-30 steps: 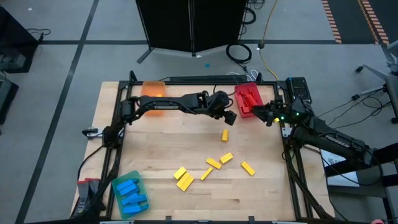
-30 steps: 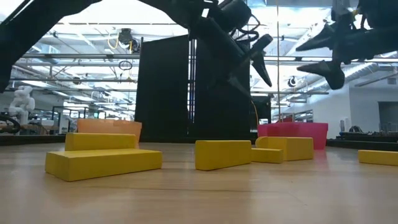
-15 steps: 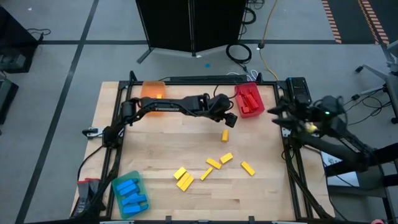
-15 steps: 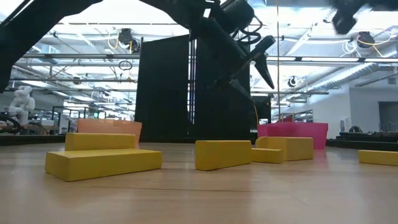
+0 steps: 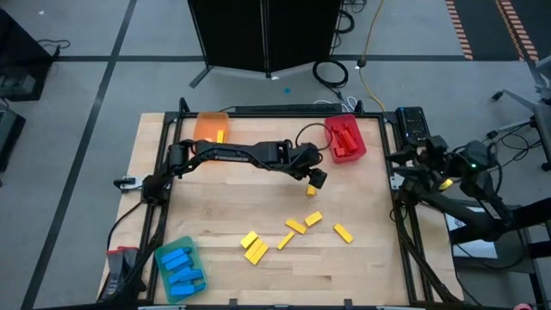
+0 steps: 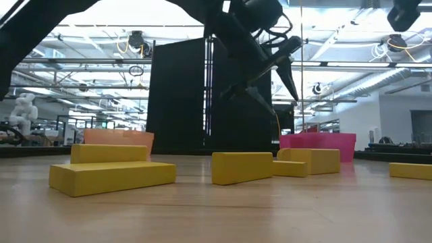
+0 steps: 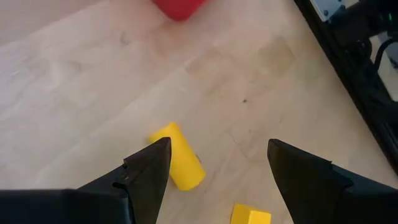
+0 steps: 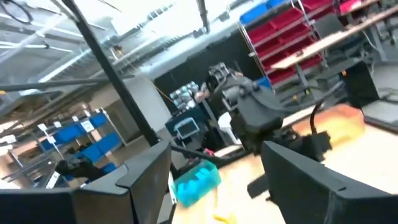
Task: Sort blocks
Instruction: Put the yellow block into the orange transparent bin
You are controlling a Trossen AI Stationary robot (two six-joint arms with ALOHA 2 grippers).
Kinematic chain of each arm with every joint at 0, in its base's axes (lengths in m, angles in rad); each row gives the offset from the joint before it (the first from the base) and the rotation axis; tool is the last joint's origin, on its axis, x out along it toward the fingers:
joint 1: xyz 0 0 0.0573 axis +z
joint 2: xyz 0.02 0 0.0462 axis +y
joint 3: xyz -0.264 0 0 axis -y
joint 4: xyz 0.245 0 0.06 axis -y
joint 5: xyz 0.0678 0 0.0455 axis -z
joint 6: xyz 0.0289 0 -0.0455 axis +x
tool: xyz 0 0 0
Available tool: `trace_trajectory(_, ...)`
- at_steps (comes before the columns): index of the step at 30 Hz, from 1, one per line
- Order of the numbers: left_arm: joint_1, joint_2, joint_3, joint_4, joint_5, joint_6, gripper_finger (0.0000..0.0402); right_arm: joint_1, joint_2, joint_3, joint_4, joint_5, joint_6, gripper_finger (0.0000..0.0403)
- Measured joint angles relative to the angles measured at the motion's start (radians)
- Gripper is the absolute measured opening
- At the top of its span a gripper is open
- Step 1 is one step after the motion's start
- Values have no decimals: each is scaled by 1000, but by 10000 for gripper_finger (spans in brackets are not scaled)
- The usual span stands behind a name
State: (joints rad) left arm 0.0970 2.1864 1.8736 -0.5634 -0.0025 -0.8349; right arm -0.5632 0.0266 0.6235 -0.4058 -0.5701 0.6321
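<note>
Left pincer (image 5: 315,178), spread, above an upright-pointing yellow block (image 5: 311,189).

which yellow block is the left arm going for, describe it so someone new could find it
On the wooden table, find the red tray at the far right corner. Nearer than that tray lies a lone yellow block, right under the left gripper, whose jaws are open. It sits apart from the other yellow blocks, which cluster nearer the front edge.

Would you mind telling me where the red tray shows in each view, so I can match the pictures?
High view: red tray at the table's far right corner.
Low view: right of centre, behind yellow blocks.
Left wrist view: a red edge at the top.
Right wrist view: not in it.
Shared landmark: the yellow block under the left gripper.
</note>
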Motion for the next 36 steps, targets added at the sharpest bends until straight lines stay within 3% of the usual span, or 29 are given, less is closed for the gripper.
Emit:
trace_trajectory(5, -39, 26, -1, -12, -78, -24, 274, 0, -22, 1, 7, -2, 19, 249)
trace_trajectory(15, -60, 150, -2, -11, -60, -103, 273, 0, -21, 0, 13, -7, 110, 249)
trace_trajectory(20, -49, 150, -2, 23, -123, -150, 273, 0, -21, 0, 12, -9, 76, 249)
trace_trajectory(33, -46, 236, 6, 87, -35, -328, 273, 2, -21, 0, -17, -66, 33, 249)
trace_trajectory(36, -53, 239, 5, 79, -54, -327, 255, 2, -21, 0, -30, -82, 33, 249)
